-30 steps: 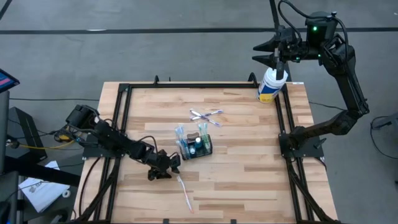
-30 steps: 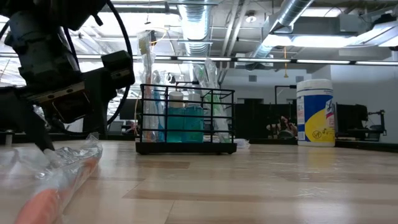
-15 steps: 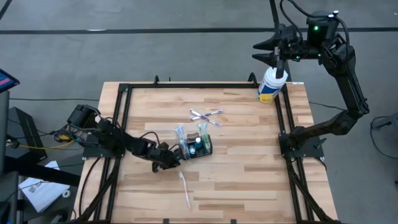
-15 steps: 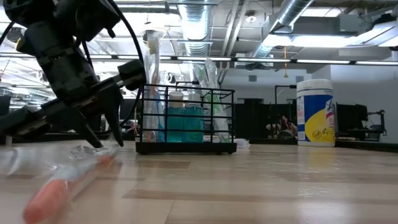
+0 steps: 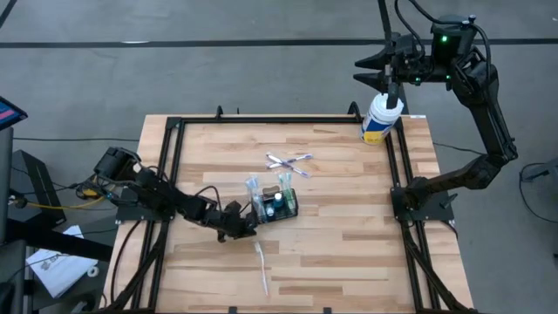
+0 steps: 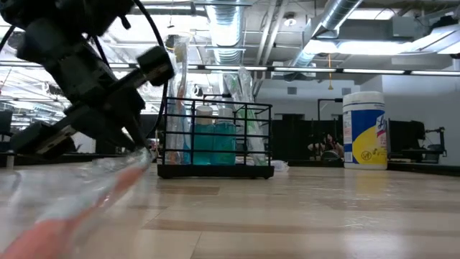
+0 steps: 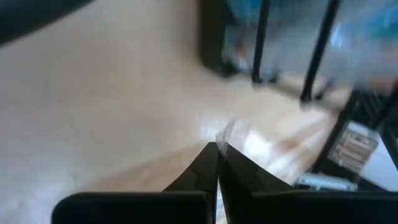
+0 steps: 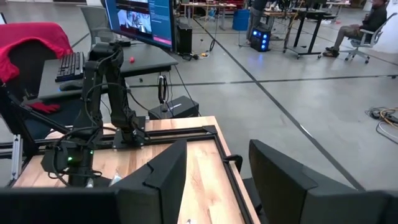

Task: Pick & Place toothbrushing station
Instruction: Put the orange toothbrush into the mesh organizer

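Left gripper (image 5: 247,223), jaws closed on a wrapped toothbrush's (image 5: 261,266) clear packaging, beside the toothbrushing station (image 5: 275,204). Right gripper (image 5: 377,71), jaws parted and empty, above the wipes tub (image 5: 378,120).

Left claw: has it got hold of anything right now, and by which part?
The left claw is shut on the clear plastic wrapper of the packaged toothbrush, pinching its end nearest the organiser basket.

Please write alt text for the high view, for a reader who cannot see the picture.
Seen from above, the left gripper is shut and low on the wooden table, at the left end of the black wire basket, with a wrapped toothbrush lying just in front of it. The right gripper is raised over the white-and-yellow tub at the far right corner.
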Available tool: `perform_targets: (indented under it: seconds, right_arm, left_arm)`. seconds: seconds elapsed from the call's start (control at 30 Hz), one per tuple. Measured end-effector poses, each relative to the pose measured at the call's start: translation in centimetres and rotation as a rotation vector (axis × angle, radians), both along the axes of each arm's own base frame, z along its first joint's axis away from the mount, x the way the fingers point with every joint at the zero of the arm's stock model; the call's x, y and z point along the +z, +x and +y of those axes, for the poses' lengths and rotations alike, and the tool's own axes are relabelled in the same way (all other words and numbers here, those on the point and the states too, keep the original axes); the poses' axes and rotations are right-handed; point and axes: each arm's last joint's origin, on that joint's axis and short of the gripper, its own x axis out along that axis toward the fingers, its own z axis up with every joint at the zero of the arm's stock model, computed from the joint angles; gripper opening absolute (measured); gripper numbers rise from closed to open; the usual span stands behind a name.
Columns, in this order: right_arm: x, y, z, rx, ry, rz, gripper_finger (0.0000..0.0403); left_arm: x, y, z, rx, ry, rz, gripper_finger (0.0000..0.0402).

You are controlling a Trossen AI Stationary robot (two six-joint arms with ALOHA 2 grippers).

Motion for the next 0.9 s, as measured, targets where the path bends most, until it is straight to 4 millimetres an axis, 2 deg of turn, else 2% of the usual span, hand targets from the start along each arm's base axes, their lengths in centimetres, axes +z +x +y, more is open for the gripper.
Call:
perform_targets:
  seconds: [0.17, 0.3, 0.47, 0.7, 0.9]
  right_arm:
    - [0.0, 0.0, 0.0, -0.002, 0.007, -0.002, 0.0164]
    - [0.1, 0.0, 0.0, -0.002, -0.001, -0.010, 0.0162]
    - [0.7, 0.1, -0.1, -0.013, 0.011, -0.070, 0.0158]
    - [1.7, 0.2, -0.2, -0.022, 0.019, -0.159, 0.0155]
    - [2.2, 0.2, -0.2, -0.027, 0.054, -0.212, 0.0154]
  left_arm:
    - [0.3, -0.7, -1.9, 0.011, 0.008, -0.036, 0.0000]
    - [1.2, -1.4, -3.1, 0.102, 0.092, -0.136, 0.0000]
    - [5.0, -2.4, -2.7, 0.243, 0.323, -0.339, 0.0000]
    - [11.0, -4.7, -0.9, 0.171, 0.612, -0.487, 0.0000]
    - [14.8, -7.1, 0.7, 0.155, 0.757, -0.576, 0.0000]
